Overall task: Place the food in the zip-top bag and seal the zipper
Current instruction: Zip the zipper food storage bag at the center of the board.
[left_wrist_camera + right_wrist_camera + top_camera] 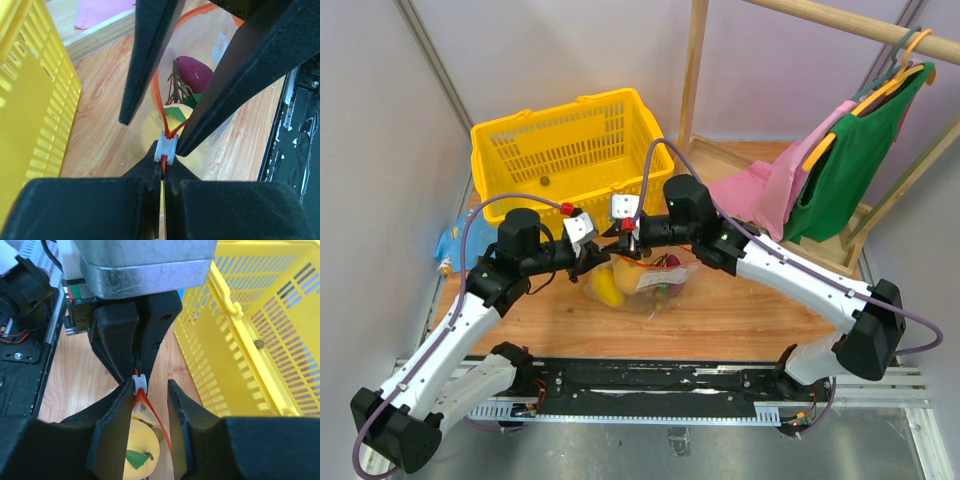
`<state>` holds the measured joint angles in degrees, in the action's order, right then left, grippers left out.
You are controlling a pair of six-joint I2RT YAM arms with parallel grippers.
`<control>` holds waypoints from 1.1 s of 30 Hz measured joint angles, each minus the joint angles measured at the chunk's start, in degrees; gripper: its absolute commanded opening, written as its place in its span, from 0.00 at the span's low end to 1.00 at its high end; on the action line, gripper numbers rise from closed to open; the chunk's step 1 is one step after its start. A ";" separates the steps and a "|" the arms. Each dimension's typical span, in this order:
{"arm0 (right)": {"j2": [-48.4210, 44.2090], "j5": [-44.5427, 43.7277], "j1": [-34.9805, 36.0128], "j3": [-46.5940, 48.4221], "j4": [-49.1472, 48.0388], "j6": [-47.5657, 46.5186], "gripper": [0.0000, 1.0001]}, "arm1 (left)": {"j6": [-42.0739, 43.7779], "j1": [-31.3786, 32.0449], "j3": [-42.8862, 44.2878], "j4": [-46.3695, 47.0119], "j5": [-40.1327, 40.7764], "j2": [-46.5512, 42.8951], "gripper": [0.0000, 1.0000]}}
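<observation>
The zip-top bag [642, 285] is held up by its zipper over the wooden table between both arms, its mouth spread. Inside it is the food: a yellow fruit [140, 445] with a green leaf, a dark purple piece [197, 74] and a brown stem. My left gripper [163, 162] is shut on the red-orange zipper [159, 95] just behind the white slider [165, 147]. Facing it, my right gripper [151, 383] is open and straddles the zipper strip. Its left fingertip [127, 387] rests against the slider [139, 382], and a gap separates the strip from the other finger.
A yellow basket [565, 150] stands just behind the grippers, close on the right side of the right wrist view. A blue packet [452, 243] lies at the far left. Pink and green garments [850, 160] hang on a wooden rack at the right.
</observation>
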<state>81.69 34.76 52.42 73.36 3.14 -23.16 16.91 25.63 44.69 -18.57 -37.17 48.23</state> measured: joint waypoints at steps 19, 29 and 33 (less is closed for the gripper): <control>3.39 8.70 -1.53 2.19 0.98 0.17 0.13 | 1.14 0.00 0.00 -0.90 0.07 0.20 0.00; 3.26 9.25 -2.60 2.23 2.78 -0.79 0.01 | 0.81 0.07 0.00 -0.98 1.18 0.20 0.00; 1.77 8.22 -2.71 2.16 5.16 -1.99 0.01 | -0.28 0.42 0.00 -0.04 2.38 0.11 0.00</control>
<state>83.46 42.98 49.71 75.53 8.29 -25.15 16.62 26.04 44.69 -18.61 -34.79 48.34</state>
